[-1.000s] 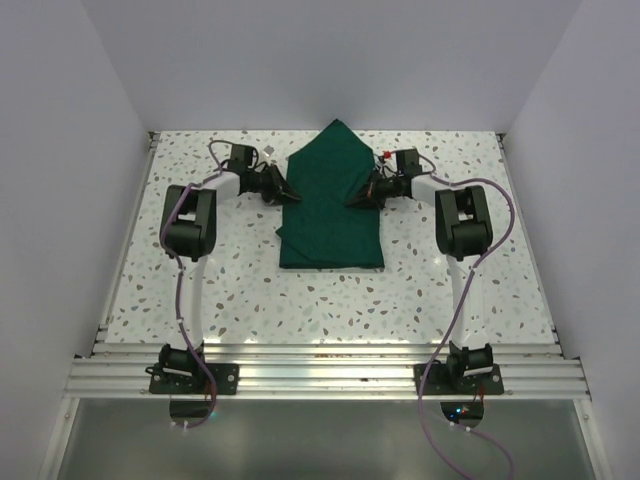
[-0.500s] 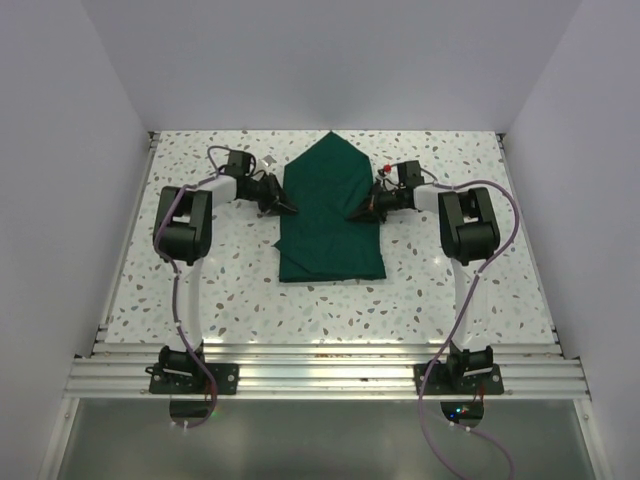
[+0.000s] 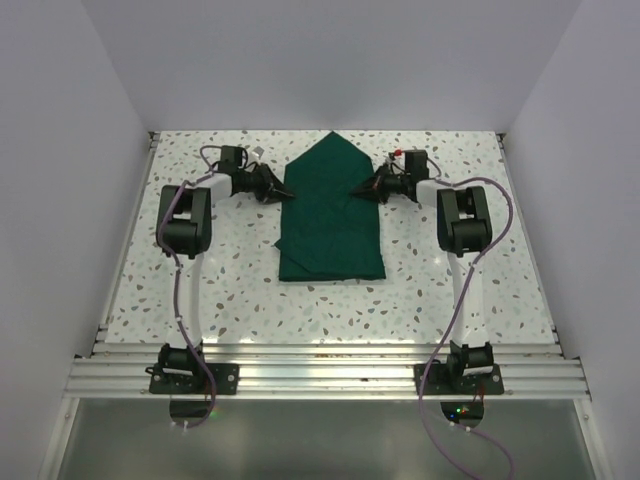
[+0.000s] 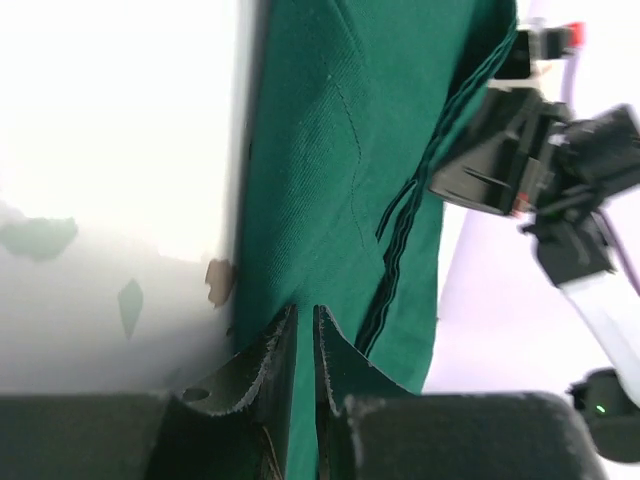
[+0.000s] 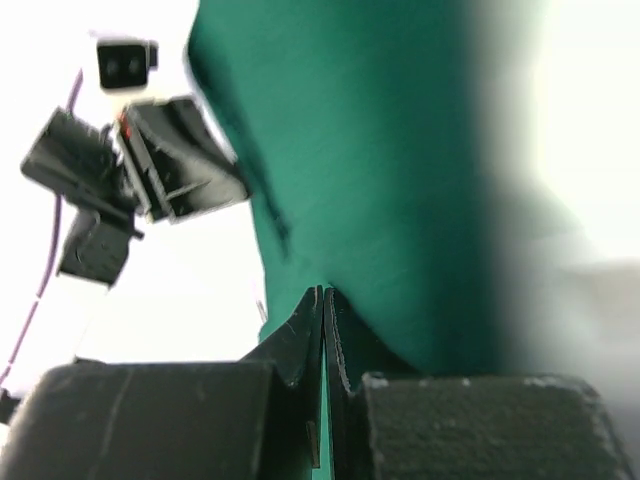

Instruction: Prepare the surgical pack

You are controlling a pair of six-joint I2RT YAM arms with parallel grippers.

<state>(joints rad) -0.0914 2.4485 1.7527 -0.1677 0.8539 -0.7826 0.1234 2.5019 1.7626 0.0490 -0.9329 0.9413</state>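
Note:
The surgical pack [image 3: 330,220] is a dark green drape lying in the middle of the speckled table, folded to a point at its far end. My left gripper [image 3: 284,190] is at its far left edge, and in the left wrist view my jaws [image 4: 305,315] stand nearly together with green cloth [image 4: 330,150] between them. My right gripper [image 3: 356,192] is at the far right edge. In the right wrist view its jaws [image 5: 323,295] are shut on nothing, just over the drape [image 5: 380,150].
White walls close in the table [image 3: 200,290] on three sides, and a metal rail [image 3: 320,375] with the arm bases runs along the near edge. The right arm [image 4: 530,150] shows beyond the drape in the left wrist view, the left arm [image 5: 150,170] in the right wrist view.
Both grippers have moved a little toward the far wall. The drape's far tip has gone from skewed to a centred, even point.

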